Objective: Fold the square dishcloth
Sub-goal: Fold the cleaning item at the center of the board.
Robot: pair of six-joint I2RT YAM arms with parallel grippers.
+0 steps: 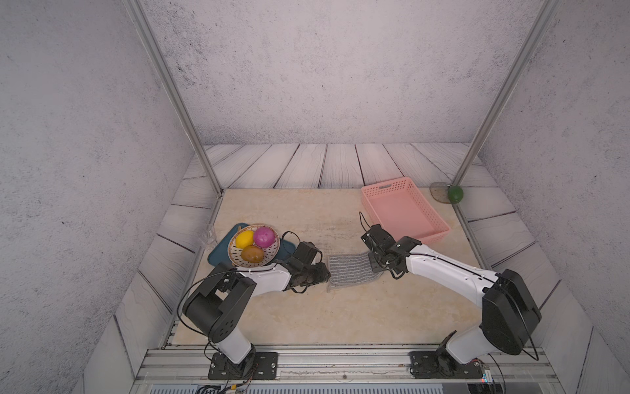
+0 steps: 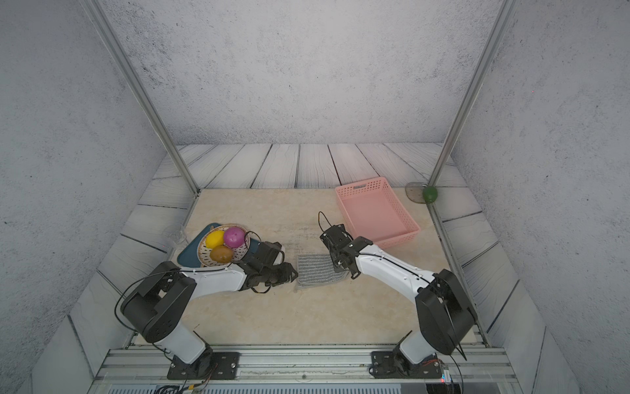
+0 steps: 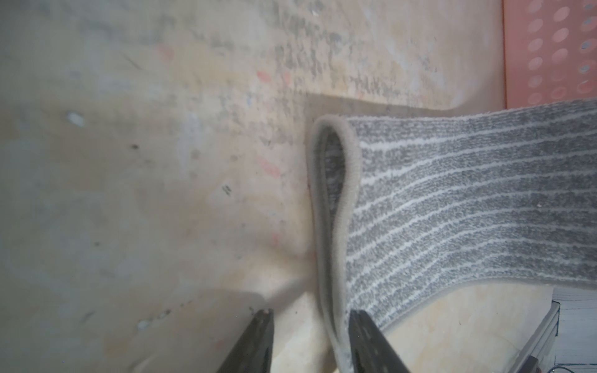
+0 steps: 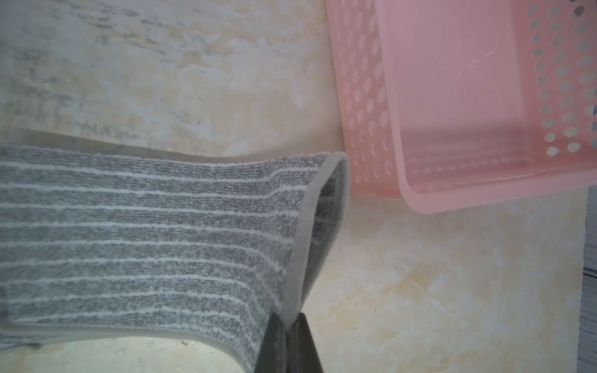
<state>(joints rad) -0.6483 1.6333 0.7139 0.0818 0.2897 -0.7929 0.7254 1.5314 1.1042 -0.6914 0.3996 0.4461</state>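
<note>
Grey square dishcloth (image 1: 347,269) near pink basket (image 1: 388,186) | my right gripper (image 4: 287,318) clamps doubled edge, aligning fold | left gripper (image 3: 310,313) agape around hem

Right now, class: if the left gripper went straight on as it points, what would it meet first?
The square dishcloth: its doubled edge lies between the open jaws of the left gripper. Beyond, probably the table; depth is unclear.

Left: perforated bowl (image 1: 234,253) on teal tray (image 1: 217,256), holding yellow fruit (image 1: 244,238), magenta fruit (image 1: 264,236), brown fruit (image 1: 252,254). Far right: pink basket (image 1: 439,235); green ball (image 1: 455,194) beyond it.
</note>
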